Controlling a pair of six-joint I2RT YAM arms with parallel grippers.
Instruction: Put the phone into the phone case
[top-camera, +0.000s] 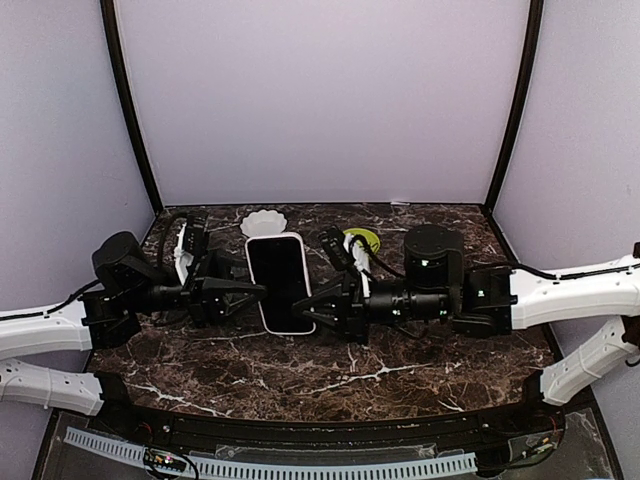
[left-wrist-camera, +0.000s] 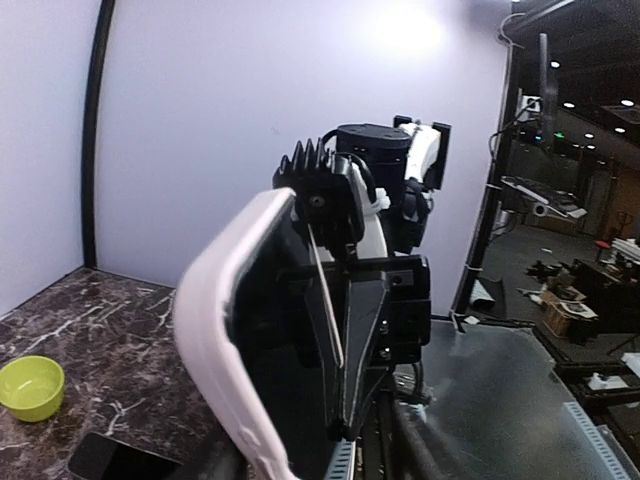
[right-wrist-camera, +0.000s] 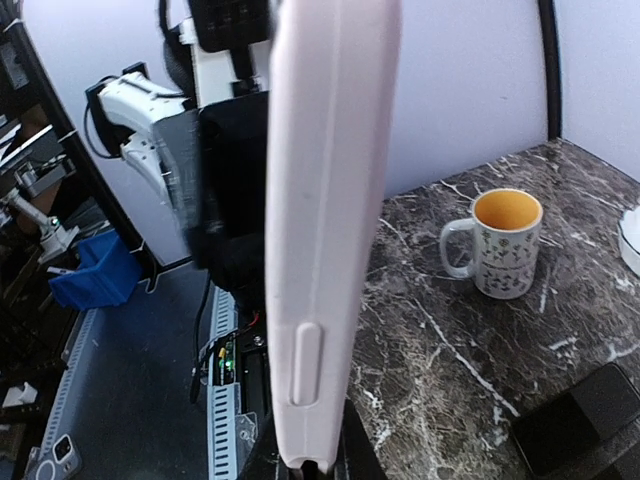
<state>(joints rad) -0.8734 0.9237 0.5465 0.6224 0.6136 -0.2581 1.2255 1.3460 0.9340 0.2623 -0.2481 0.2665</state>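
A pinkish-white phone case (top-camera: 280, 283) with a dark inner face is held up above the table by my right gripper. My left gripper (top-camera: 258, 292) is open at its left long edge. My right gripper (top-camera: 303, 307) is shut on its right long edge. In the left wrist view the case (left-wrist-camera: 225, 330) curves up at the left, with the right gripper's fingers (left-wrist-camera: 365, 330) pinched on its far rim. In the right wrist view the case (right-wrist-camera: 325, 230) stands edge-on, its side button facing me. A dark flat slab that looks like the phone (right-wrist-camera: 578, 420) lies on the table below; it also shows in the left wrist view (left-wrist-camera: 115, 458).
A white scalloped dish (top-camera: 264, 221) and a yellow-green bowl (top-camera: 362, 240) sit at the back of the marble table (top-camera: 330, 385). A patterned mug (right-wrist-camera: 500, 245) with a yellow inside stands at the far left. The bowl also shows in the left wrist view (left-wrist-camera: 30, 388).
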